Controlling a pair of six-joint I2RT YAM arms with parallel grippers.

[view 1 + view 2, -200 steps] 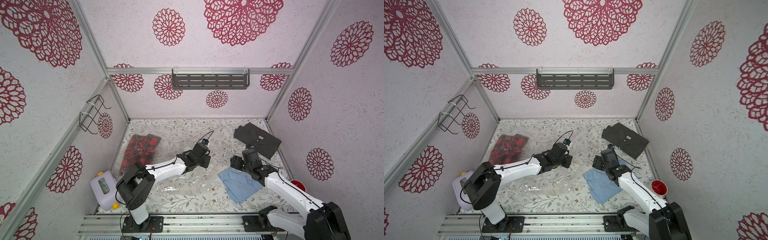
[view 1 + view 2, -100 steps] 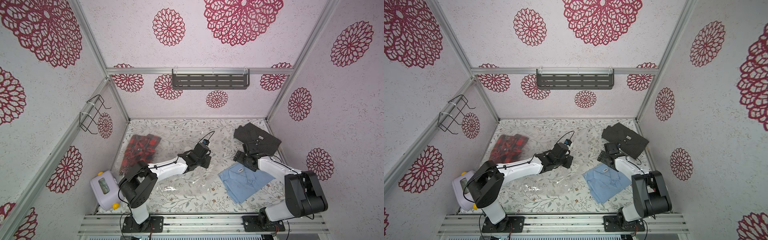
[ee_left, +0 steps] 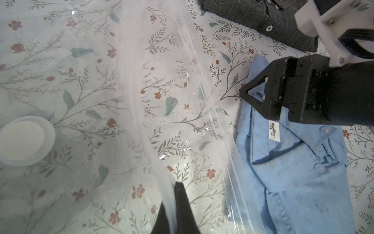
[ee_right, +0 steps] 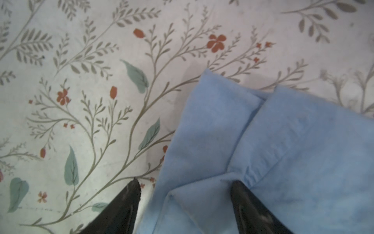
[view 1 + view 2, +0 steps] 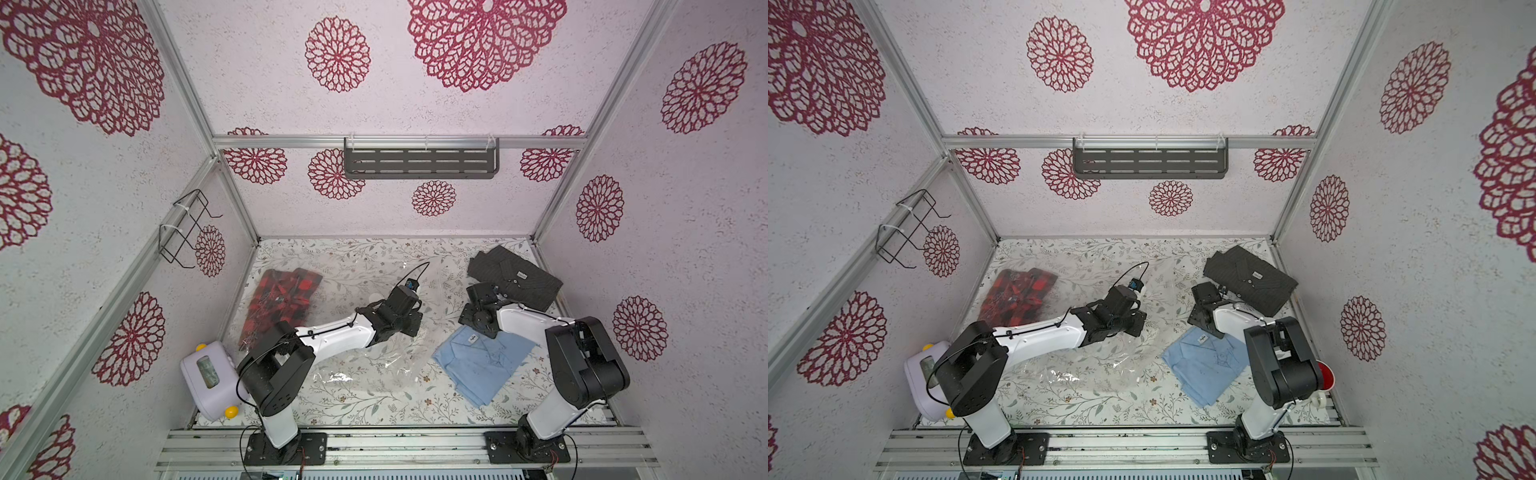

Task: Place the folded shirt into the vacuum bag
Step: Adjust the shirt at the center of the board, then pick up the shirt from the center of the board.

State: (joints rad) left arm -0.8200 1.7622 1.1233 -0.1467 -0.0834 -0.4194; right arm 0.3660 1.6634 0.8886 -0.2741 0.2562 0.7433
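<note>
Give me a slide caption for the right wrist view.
Open right gripper straddles the edge of the folded light-blue shirt on the floral-print table cover.

A narrow strip of bare table (image 3: 228, 81) separates the bag's (image 5: 365, 365) zip edge from the blue shirt (image 5: 482, 361). The left arm (image 5: 332, 336) lies across the bag's middle, and a red shirt (image 5: 282, 303) fills its left end. The right arm (image 5: 519, 320) hangs over the gap between the blue shirt and the dark shirt (image 5: 519, 278). The middle of the table's near edge is free.
</note>
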